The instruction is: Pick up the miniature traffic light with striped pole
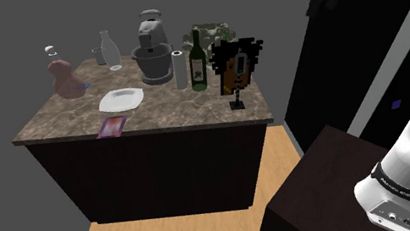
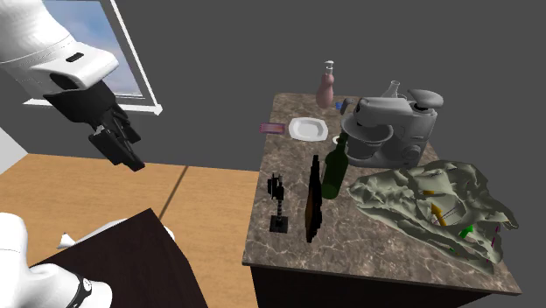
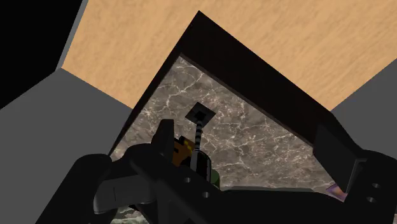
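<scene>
**Open gripper high off the tabletop, traffic light ahead and below**

Your gripper (image 3: 245,130) hangs in the air out past the edge of the tabletop (image 2: 289,262), above the wooden floor and well apart from everything on the marble. Its two black fingers stand wide apart and hold nothing.

The traffic light (image 2: 278,198) stands upright on a small black square base. It is near the tabletop's edge on the arm's side, toward one corner. Its striped pole runs vertical, so its long axis points straight up. Near it a flat dark panel (image 2: 311,199) stands on edge, with a green bottle (image 2: 334,166) beyond. Neither touches the light.

In the wrist view you look down on the light at a slant, head nearer and base farther. It lies below and forward of the gripper. It is off the midline between the fingers, closer to one finger than the other.

By my judgement, the coming move calls for a short descent toward the light. It also needs a sideways shift to centre the pole between the fingers, keeping clear of the panel.
</scene>
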Motion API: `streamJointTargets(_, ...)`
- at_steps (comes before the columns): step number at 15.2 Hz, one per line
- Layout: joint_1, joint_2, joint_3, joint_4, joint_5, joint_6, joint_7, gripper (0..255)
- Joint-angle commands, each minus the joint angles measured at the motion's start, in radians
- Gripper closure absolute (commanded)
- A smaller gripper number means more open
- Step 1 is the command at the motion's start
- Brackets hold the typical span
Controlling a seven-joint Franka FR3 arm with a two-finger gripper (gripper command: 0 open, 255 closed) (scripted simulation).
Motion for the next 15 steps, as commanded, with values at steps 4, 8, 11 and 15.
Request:
streamJointTargets(4,-0.021,0.127,0.016,0.046,0.012,0.047,0.076,0)
streamJointTargets(8,-0.048,0.3,0.03,0.125,0.023,0.094,0.174,0)
streamJointTargets(11,-0.066,0.429,0.035,0.197,0.029,0.117,0.243,0)
streamJointTargets(15,-0.086,0.601,0.032,0.308,0.037,0.132,0.33,0)
